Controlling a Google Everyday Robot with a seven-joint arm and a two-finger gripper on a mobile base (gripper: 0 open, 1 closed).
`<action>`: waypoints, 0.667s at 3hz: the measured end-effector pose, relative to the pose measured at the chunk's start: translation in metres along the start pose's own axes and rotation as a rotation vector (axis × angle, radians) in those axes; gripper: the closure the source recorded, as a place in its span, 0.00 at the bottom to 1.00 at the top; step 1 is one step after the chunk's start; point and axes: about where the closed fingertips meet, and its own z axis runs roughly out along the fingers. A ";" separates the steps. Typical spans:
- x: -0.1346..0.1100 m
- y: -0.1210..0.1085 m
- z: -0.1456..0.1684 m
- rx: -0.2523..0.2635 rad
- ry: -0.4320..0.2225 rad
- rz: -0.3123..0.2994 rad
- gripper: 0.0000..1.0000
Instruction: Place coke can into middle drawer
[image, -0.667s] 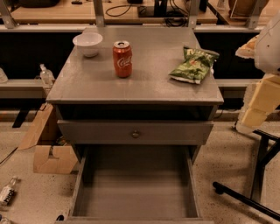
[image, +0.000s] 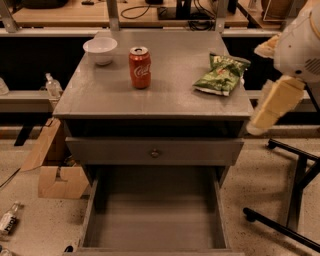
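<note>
In the camera view the coke can (image: 140, 67) stands upright on the cabinet top, the middle drawer (image: 155, 225) open low in front of it, the gripper (image: 272, 107) well right of the can, apparently empty, spread fully open; best to clear the chip bag (image: 221, 75) and grasp the can squarely.

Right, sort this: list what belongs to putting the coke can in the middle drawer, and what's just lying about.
For the job: coke can, upright on the cabinet top; middle drawer, pulled open; claw, at the right edge, away from the can.
Lying about: white bowl; green chip bag; cardboard box.
</note>
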 end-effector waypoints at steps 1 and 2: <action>-0.032 -0.052 0.034 0.042 -0.234 0.087 0.00; -0.067 -0.094 0.067 0.067 -0.500 0.173 0.00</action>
